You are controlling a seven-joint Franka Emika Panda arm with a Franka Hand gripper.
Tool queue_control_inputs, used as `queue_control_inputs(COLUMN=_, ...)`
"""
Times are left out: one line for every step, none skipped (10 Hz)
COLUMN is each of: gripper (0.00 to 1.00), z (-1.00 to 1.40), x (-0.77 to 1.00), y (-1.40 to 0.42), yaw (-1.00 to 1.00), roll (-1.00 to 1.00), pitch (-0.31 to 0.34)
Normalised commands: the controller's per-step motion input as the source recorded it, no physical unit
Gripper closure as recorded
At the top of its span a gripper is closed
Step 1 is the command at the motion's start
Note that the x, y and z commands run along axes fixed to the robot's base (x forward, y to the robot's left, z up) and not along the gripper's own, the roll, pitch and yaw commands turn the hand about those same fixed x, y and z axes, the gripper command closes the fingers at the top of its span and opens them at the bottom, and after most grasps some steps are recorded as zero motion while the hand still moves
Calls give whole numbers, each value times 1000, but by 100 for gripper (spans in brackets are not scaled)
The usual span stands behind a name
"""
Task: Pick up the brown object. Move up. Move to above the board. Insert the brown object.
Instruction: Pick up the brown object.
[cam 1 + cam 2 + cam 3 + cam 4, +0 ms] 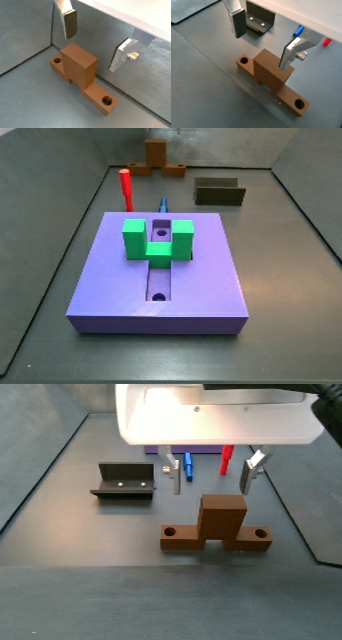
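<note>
The brown object [214, 524] is an orange-brown bar with a round hole near each end and a tall block rising from its middle; it rests on the grey floor. My gripper [210, 474] hangs open just above it, its fingers [171, 472] apart on either side of the block's top and touching nothing. Both wrist views look down on the brown object [80, 65] [271, 72] under the open gripper [94, 40] [264, 40]. The purple-blue board [201, 278] lies near the camera in a side view, with the brown object [163, 158] far behind it.
A green U-shaped block [156, 238] sits over the board's groove. A red peg [127, 188] stands and a blue peg [163, 203] lies behind the board. The dark fixture [127, 480] [258, 22] stands beside the gripper. Grey walls ring the floor.
</note>
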Motion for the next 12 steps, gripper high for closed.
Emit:
queue_control_inputs(gripper=0, z=-134, x=-294, y=-34, yaw=14, roll=-14, pitch=-63)
queue_control_inputs(gripper=0, z=-149, x=-294, y=0, yaw=0, roll=-4, pitch=-61)
queue_control_inputs(gripper=0, z=-180, x=-203, y=0, yaw=0, roll=0, pitch=-64)
queue_control_inputs(gripper=0, z=-254, x=-217, y=0, yaw=0, roll=0, pitch=-64)
queue_control_inputs(gripper=0, z=-237, x=-211, y=0, yaw=0, roll=0, pitch=-67)
queue_control_inputs(gripper=0, z=-214, x=-126, y=0, yaw=0, roll=0, pitch=-63)
queue_control_inputs(gripper=0, z=-249, x=0, y=0, yaw=0, roll=0, pitch=-51)
queue_control_inputs(gripper=0, z=-306, x=0, y=77, yaw=0, roll=0, pitch=-40)
queue_control_inputs(gripper=0, z=-360, x=-20, y=177, yaw=0, roll=4, pitch=-31)
queue_control_inputs(gripper=0, z=-326, x=0, y=106, yaw=0, roll=0, pitch=-29)
queue_control_inputs(gripper=0, z=-340, x=0, y=111, yaw=0, roll=14, pitch=-6)
queue_control_inputs(gripper=0, z=-283, x=0, y=106, yaw=0, roll=0, pitch=-3)
